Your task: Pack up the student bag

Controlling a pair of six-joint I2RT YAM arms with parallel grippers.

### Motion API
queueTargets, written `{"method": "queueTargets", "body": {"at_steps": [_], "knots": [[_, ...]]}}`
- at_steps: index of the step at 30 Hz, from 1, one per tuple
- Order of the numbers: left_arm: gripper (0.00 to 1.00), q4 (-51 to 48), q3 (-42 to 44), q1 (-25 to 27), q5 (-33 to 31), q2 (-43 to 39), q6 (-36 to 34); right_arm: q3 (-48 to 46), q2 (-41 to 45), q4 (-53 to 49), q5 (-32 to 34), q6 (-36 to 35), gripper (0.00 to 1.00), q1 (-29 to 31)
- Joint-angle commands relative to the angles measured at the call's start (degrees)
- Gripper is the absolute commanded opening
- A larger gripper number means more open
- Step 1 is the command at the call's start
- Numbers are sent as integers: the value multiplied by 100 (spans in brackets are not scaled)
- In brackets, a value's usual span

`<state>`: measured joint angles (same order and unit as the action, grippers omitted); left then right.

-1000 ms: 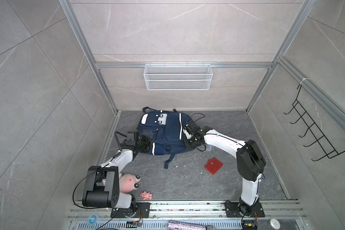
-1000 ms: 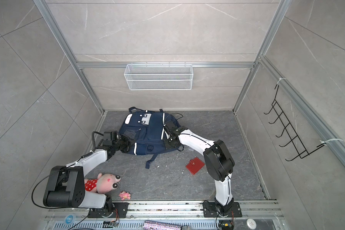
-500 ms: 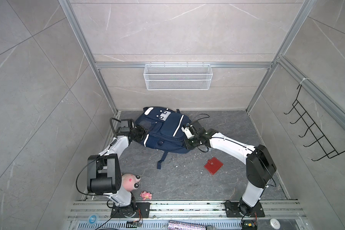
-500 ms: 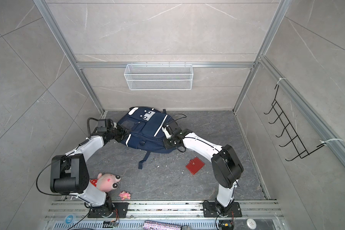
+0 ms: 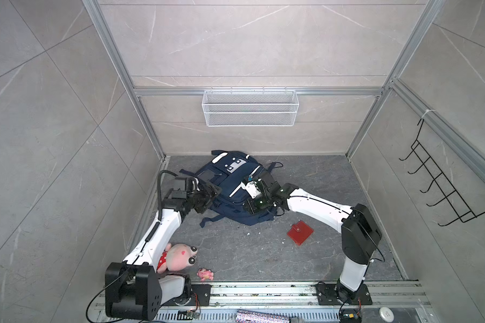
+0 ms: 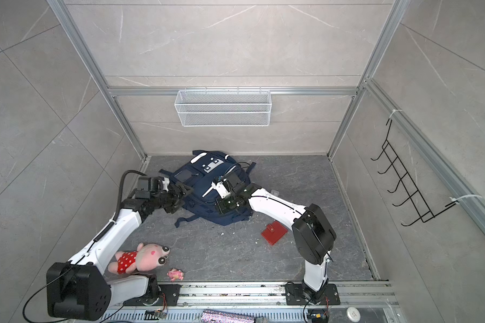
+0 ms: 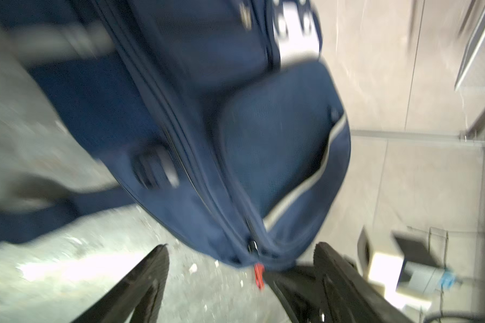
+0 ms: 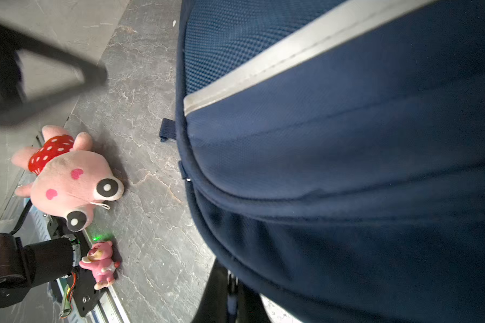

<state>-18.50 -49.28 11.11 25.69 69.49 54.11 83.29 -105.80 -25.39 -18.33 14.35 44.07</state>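
Observation:
The student bag [image 5: 230, 184] [image 6: 202, 187], navy with white stripes, lies near the back left of the floor. Its front faces up. My left gripper [image 5: 211, 195] [image 6: 181, 194] stands open at the bag's left side. In the left wrist view, which is blurred, the gripper [image 7: 241, 246] has the bag's [image 7: 235, 125] zip corner and a red zip pull [image 7: 259, 275] between its fingers, ungripped. My right gripper [image 5: 248, 208] [image 6: 221, 206] is shut at the bag's near right edge. In the right wrist view its fingers [image 8: 221, 293] press together, tips hidden under the bag's fabric [image 8: 347, 167].
A pink pig plush [image 5: 179, 257] [image 8: 67, 179] and a small pink bear toy [image 5: 205, 274] [image 8: 100, 264] lie near the left arm's base. A red wallet [image 5: 300, 232] [image 6: 274, 232] lies right of centre. A wire basket [image 5: 249, 107] hangs on the back wall and a hook rack [image 5: 445, 190] on the right wall.
The bag has turned. My left gripper has opened and let go of the bag's side. The right gripper has stayed shut and moved with the bag.

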Motion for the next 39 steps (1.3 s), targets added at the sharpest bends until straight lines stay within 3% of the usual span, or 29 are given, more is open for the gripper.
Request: {"method": "queueTargets", "body": {"at_steps": [1, 5, 8, 12, 20, 24, 29, 36, 39], "knots": [[84, 886, 468, 488, -44, -132, 1012, 271, -64, 275, -249, 29, 0, 36], [84, 1710, 650, 793, -185, 135, 1354, 283, -86, 306, -307, 26, 0, 179], [71, 2409, 718, 830, -170, 395, 1641, 270, -60, 314, -329, 15, 0, 307], [55, 2529, 639, 872, -201, 598, 1699, 208, 10, 357, -312, 50, 0, 465], [0, 2523, 848, 785, -410, 483, 1840, -27, 232, 396, -132, 165, 0, 532], [0, 2252, 1007, 420, -427, 194, 1719, 17, 290, -93, 446, 147, 0, 386], [0, 1734, 979, -104, -246, -81, 1273, -203, 522, -371, 819, 279, 0, -223], [0, 1054, 767, -697, 52, -284, 741, -160, 716, -620, 969, 16, 0, -1121], [0, 872, 703, -1059, 148, -309, 515, 62, 598, -841, 1038, -351, 0, -1244]]}}
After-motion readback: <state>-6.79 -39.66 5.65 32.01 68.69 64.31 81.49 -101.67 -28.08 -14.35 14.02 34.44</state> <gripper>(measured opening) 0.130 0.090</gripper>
